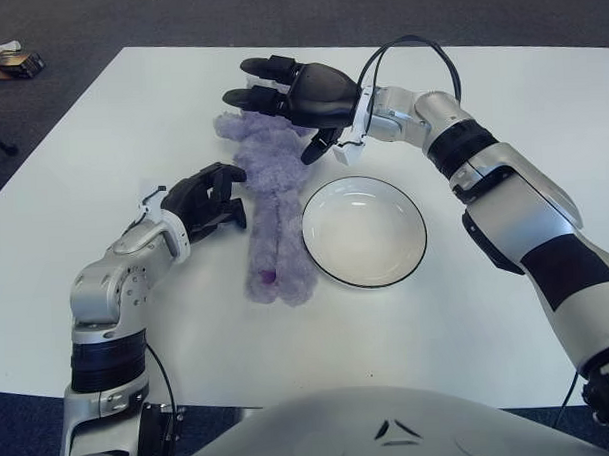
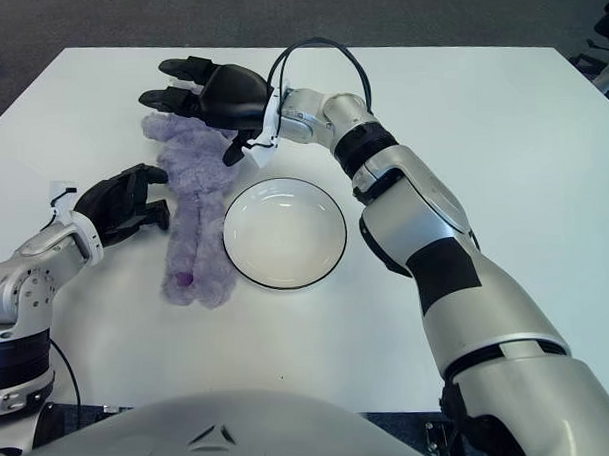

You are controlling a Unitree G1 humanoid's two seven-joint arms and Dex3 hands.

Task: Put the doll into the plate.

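Right hand (image 1: pixel 285 99), fingers spread, hovers over the head of the doll (image 1: pixel 272 204) lying at nine o'clock of the plate (image 1: pixel 365 231); it should close low around the body.

Silver arms, black fingers (image 1: pixel 264 81), black wrist cable (image 1: pixel 410 46)

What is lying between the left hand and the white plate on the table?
The purple doll lies stretched between the left hand and the plate, close beside both. The left eye view shows it plainly. The right hand is over its head.
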